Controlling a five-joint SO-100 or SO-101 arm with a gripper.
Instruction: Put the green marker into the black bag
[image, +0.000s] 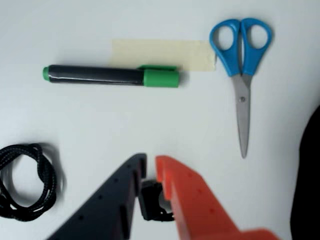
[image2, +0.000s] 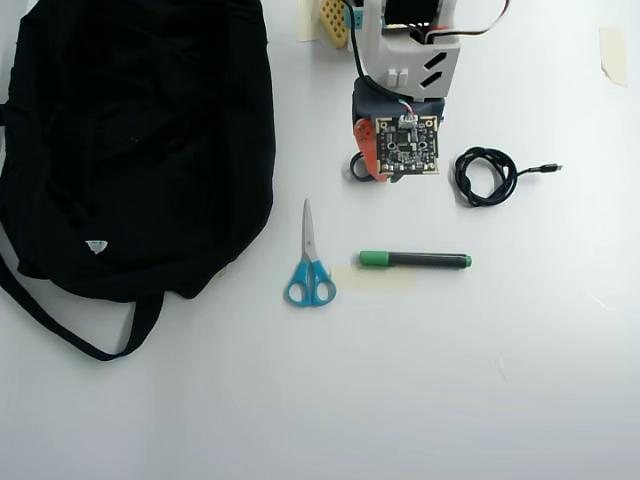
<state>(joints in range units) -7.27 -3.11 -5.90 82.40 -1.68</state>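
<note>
Wrist view: gripper (image: 151, 167) fingertips nearly together, narrow gap, nothing held. Green marker (image: 111, 75) lies flat on table beyond it, beside tape strip (image: 162, 54); scissors (image: 241, 70) right, coiled cable (image: 26, 181) left.

Overhead view: green marker (image2: 414, 260) below gripper (image2: 362, 165), well apart from black bag (image2: 130, 140) at left; scissors (image2: 309, 262) between.

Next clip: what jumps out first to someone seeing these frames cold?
The large black cloth bag fills the overhead view's upper left. On the white table, blue-handled scissors lie left of the slim green-capped marker. The orange-and-black gripper sits above the marker, apart from it, a coiled black cable to its right.
</note>
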